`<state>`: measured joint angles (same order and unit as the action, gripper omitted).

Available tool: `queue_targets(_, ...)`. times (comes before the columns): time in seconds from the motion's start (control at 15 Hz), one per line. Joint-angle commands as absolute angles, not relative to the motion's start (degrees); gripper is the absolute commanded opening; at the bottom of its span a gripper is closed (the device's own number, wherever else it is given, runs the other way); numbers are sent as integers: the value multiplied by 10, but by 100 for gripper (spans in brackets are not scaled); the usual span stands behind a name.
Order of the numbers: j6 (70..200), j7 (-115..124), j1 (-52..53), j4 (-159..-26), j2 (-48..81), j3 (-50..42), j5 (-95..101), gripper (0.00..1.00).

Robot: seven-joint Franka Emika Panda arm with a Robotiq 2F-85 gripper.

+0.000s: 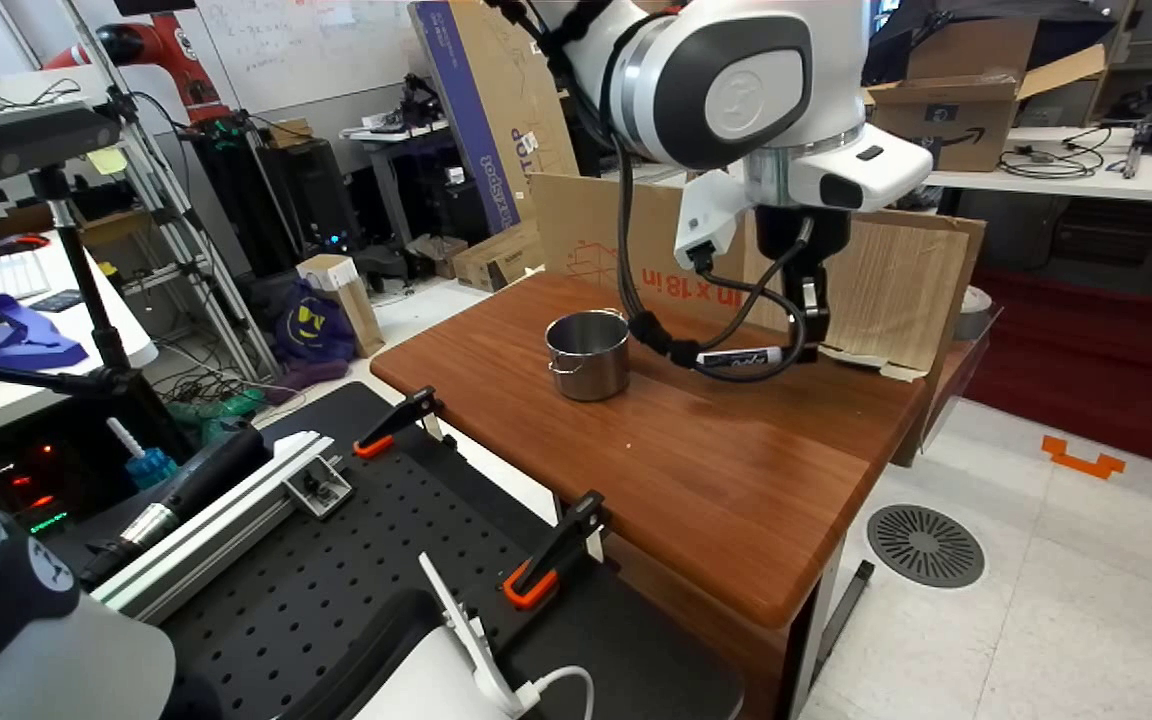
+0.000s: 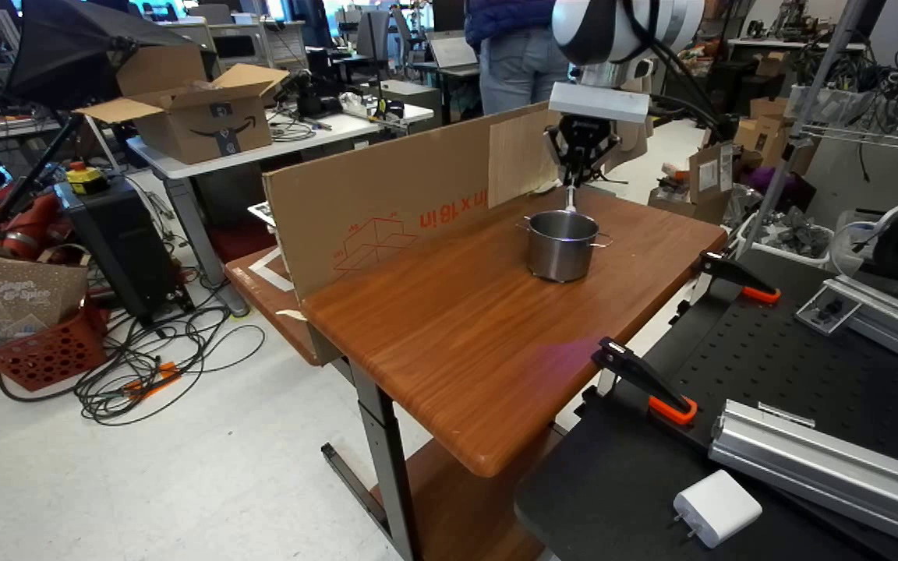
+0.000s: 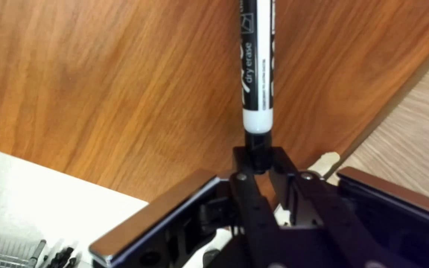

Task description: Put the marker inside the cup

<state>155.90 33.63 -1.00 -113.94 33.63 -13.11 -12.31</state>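
The cup (image 1: 588, 372) is a shiny grey metal pot with thin wire handles. It stands upright on the brown table and also shows in an exterior view (image 2: 558, 255). The marker is a black and white dry-erase pen; it shows in an exterior view (image 1: 739, 358) and in the wrist view (image 3: 258, 67). My gripper (image 3: 261, 158) is shut on its black end. The marker lies near horizontal, above the table, pointing from the gripper (image 1: 810, 345) toward the cup's side, apart from it. In an exterior view the gripper (image 2: 572, 178) is behind the cup. The marker's far end is outside the wrist view.
A cardboard panel (image 2: 410, 210) stands along one edge of the brown table (image 1: 696, 470). Black clamps with orange handles (image 1: 533, 585) sit at the edge by the black perforated board (image 1: 336, 590). A dark cable loop (image 1: 776, 372) hangs from the arm beside the marker.
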Motion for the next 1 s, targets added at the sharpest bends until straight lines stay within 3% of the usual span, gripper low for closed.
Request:
queue_targets(0.0,1621,346,24,-1224,263,-164,-87,5)
queue_targets(0.4,1697,450,150,-1310,196,-288,54,5)
queue_targets(0.93,1690,619,382,-1321,196,-474,228,5)
